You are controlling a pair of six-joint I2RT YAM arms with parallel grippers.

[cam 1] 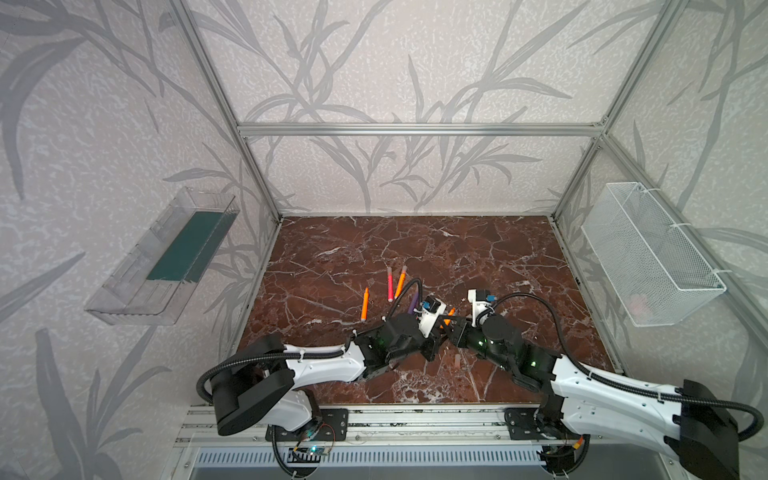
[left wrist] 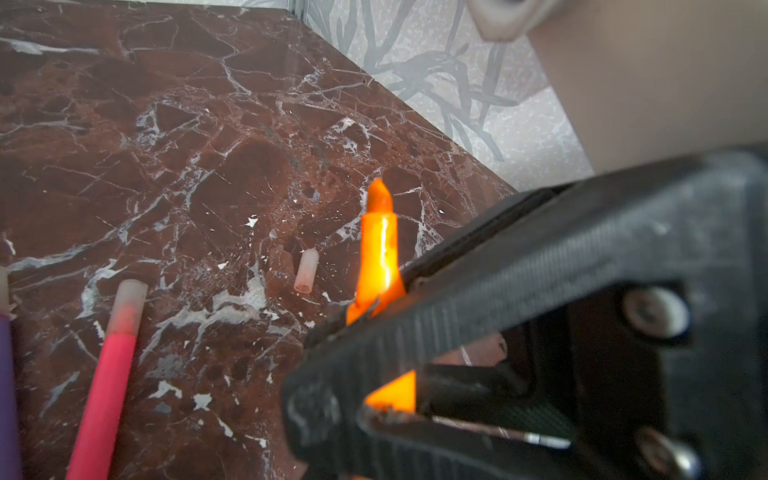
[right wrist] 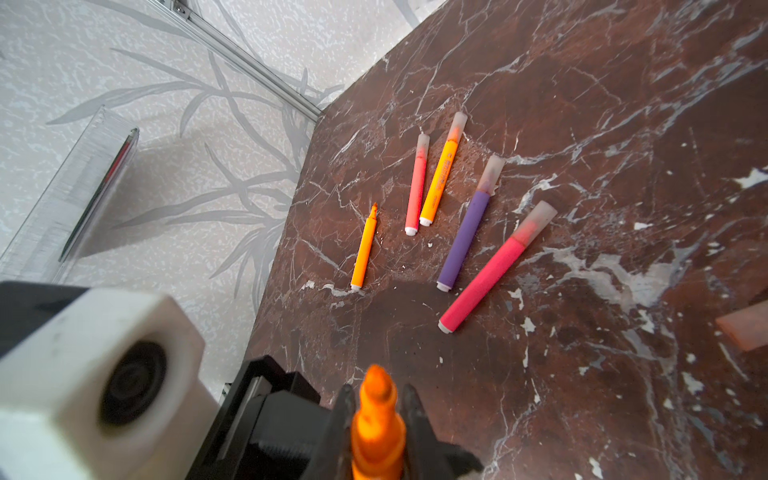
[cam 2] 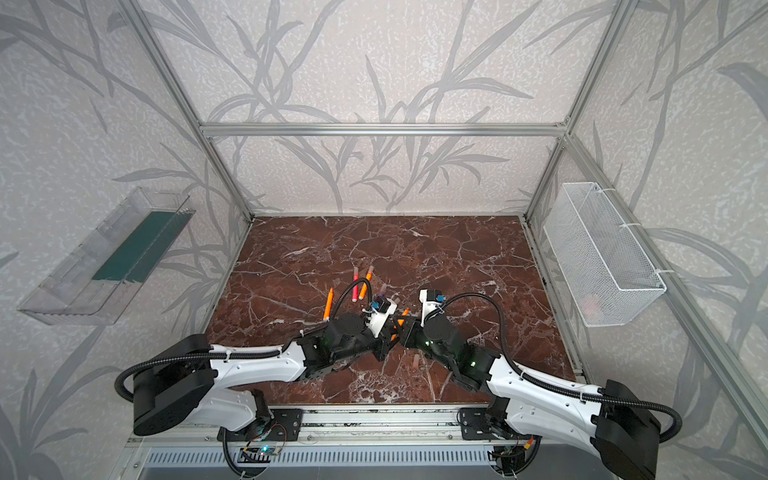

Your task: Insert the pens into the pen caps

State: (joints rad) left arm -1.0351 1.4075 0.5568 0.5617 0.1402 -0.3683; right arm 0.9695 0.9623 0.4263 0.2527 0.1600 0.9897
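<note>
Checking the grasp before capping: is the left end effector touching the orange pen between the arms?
Touching. In the right wrist view the left end effector clamps the orange pen from both sides.

In a top view the black-and-white robot arms (cam 1: 399, 332) cover most of the slim orange marker pen (cam 1: 451, 311). The left wrist view's edge cuts off the purple plastic marker pen (left wrist: 6, 395). The right wrist view's edge cuts a blurred pale pinkish translucent cap (right wrist: 744, 330).
</note>
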